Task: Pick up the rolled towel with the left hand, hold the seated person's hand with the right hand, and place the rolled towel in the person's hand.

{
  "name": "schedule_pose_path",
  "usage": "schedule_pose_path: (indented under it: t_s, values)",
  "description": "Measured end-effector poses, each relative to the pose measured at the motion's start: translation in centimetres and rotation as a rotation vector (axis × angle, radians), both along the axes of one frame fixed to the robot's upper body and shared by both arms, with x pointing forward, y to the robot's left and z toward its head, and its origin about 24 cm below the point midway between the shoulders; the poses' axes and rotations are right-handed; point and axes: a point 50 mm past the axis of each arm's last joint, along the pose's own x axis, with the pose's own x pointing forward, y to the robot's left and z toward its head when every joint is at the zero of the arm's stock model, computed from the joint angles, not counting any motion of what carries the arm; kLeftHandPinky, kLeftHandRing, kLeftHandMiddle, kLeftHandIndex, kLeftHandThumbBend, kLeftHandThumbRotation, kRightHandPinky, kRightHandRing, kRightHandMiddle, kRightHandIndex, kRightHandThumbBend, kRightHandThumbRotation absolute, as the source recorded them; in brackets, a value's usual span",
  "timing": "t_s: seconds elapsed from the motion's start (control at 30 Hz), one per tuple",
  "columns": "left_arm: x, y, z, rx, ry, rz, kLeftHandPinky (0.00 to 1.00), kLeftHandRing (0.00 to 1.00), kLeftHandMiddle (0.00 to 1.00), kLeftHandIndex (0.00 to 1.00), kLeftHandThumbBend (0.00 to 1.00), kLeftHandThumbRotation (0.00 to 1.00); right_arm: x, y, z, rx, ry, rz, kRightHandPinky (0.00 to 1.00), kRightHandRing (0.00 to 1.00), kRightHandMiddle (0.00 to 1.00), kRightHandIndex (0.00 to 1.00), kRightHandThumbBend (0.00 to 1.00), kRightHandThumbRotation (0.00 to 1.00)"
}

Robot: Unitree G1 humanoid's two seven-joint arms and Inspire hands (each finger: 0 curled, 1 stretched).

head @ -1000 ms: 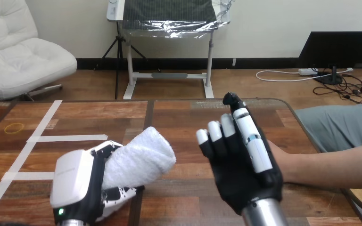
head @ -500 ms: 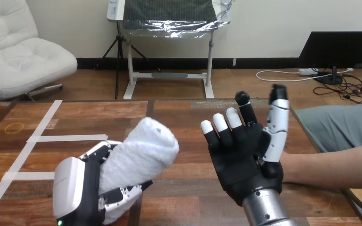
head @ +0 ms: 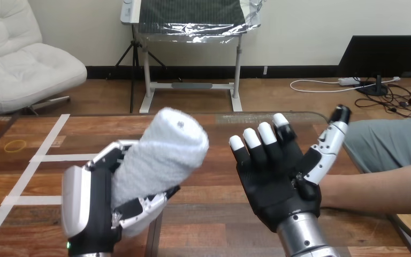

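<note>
My left hand (head: 93, 206) is shut on the white rolled towel (head: 160, 155), which it holds tilted up above the table at the lower left. My right hand (head: 275, 179) stands open at centre right, palm toward me, fingers straight and thumb spread toward the right. The person's forearm (head: 380, 187) reaches in from the right edge and ends behind my right hand. The person's hand is hidden behind my palm, so I cannot tell whether the two touch.
White tape lines (head: 43, 158) cross the wooden table (head: 214, 134) at the left, and a yellow rubber band (head: 16, 145) lies near the far left. The table's far edge curves away at the right.
My left hand has lifted the rolled towel higher and tipped it more upright. My right hand's thumb has swung out to the right, opening away from the fingers.
</note>
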Motion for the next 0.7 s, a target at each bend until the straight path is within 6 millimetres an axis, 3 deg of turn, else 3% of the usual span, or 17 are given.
schedule_pose_path:
  t_s: [0.2,0.7]
  values:
    - [0.06,-0.13,0.47,-0.018,-0.028,-0.007,0.42,0.45,0.50,0.54,0.62,0.07,0.03,-0.25,0.06,0.027,-0.048,0.023,0.00,0.00,0.00,0.00,0.97,1.00]
    - [-0.08,-0.13,0.29,-0.017,-0.008,-0.013,0.41,0.44,0.50,0.54,0.62,0.07,0.07,-0.74,-0.05,0.035,-0.153,0.059,0.00,0.00,0.00,0.00,1.00,1.00]
